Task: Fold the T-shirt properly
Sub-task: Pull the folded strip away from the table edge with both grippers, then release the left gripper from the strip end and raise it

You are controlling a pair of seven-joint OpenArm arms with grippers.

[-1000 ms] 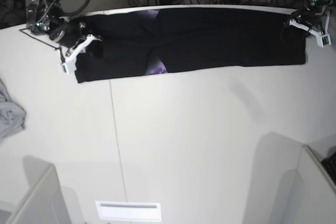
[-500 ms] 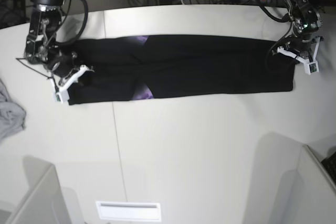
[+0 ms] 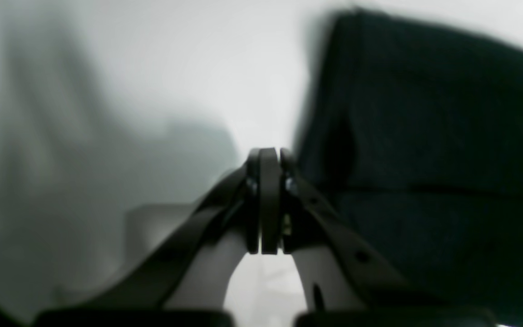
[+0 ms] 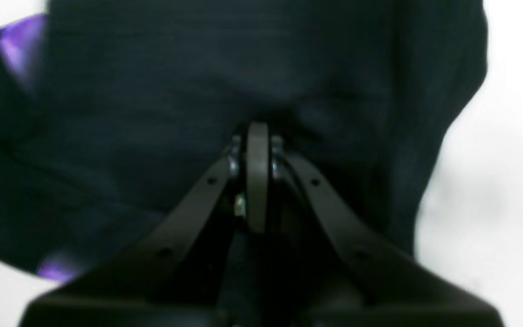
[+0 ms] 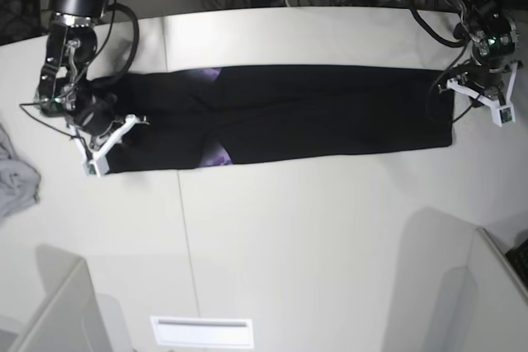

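The T-shirt lies as one long band on the tabletop; crosswise folds remain. Left tool closed empty beside it; right tool closed, probably pinching cloth.

Black T-shirt on your white worktop.
You're seeing the shirt all black, with purple print peeking out in two small patches near its middle and again in the right wrist view. Your left tool and right tool show white and black parts. A light grey cloth sits at the worktop's edge.
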